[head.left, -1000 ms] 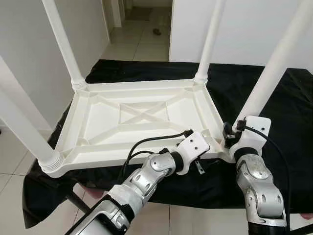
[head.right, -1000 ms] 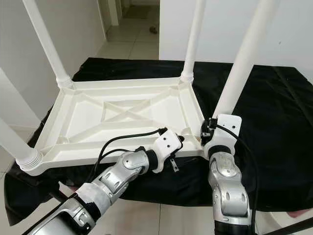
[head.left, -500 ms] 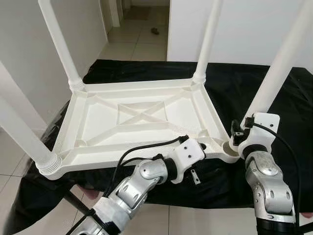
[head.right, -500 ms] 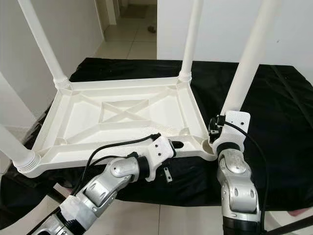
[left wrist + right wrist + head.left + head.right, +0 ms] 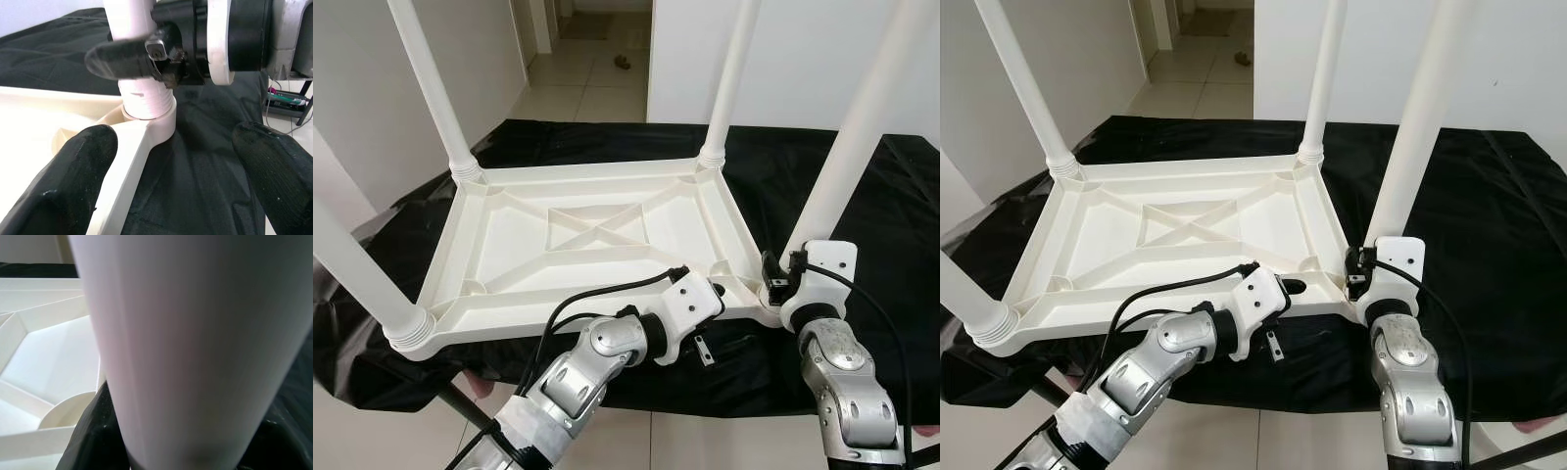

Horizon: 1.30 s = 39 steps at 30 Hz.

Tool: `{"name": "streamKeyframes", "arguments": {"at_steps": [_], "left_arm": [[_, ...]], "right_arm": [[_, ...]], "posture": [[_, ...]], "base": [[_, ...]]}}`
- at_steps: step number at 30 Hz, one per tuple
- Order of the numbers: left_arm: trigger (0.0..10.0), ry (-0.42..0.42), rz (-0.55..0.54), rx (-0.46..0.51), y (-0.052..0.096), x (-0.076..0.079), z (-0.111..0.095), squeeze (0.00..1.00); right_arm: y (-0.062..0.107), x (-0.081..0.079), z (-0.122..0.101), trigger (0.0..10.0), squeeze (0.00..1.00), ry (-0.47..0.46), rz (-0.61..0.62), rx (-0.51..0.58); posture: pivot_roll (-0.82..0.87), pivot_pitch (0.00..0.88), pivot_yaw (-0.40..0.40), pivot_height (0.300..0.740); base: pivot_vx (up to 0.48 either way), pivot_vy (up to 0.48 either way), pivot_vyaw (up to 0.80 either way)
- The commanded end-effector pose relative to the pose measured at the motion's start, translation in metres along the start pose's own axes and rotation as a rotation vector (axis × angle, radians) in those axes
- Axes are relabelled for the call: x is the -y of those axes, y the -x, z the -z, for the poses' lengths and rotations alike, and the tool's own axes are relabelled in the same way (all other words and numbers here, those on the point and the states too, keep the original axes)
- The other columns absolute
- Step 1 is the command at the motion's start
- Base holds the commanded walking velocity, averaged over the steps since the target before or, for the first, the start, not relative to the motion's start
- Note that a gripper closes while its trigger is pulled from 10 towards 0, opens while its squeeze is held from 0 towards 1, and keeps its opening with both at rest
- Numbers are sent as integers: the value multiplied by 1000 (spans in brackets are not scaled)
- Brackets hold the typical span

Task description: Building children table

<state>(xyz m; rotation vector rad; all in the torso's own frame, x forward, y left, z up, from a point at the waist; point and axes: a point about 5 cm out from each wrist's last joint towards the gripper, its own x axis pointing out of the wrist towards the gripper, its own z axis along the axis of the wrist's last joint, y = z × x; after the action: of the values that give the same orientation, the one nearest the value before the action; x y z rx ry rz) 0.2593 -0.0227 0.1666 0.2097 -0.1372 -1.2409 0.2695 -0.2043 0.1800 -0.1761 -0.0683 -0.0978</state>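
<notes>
Black cloth (image 5: 822, 176) covers the bench, draped over its front edge. Pale tiled floor (image 5: 582, 83) w/ a small dark object (image 5: 624, 63) in hallway beyond; white walls (image 5: 372, 88) either side.

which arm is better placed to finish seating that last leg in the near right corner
Right. The right gripper is already clamped on the near right leg just above its corner socket. The left gripper hangs open by the table top edge, holding nothing.

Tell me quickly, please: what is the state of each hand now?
Left hand: open, holding nothing, at the tabletop corner.
Right hand: closed on the table leg.
</notes>
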Motion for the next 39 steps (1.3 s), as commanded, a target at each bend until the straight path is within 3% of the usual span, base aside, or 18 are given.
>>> {"name": "streamKeyframes", "arguments": {"at_steps": [1, 17, 39], "left_arm": [[10000, 8, 1, -16, 3, -1, 2, 0], [10000, 10, -9, -12, 1, -4, -2, 0], [10000, 9, -22, -3, -3, -10, -2, 0]], "right_arm": [[3, 4, 21, 10000, 0, 16, -1, -93], [-4, 16, 32, 10000, 0, 15, -30, -58], [-5, 11, 39, 10000, 0, 24, -96, -35]], "posture": [[-46, 76, 36, 740], [-65, 53, 48, 740], [-83, 0, 59, 740]], "base": [[0, 0, 0], [0, 0, 0], [0, 0, 0]]}}
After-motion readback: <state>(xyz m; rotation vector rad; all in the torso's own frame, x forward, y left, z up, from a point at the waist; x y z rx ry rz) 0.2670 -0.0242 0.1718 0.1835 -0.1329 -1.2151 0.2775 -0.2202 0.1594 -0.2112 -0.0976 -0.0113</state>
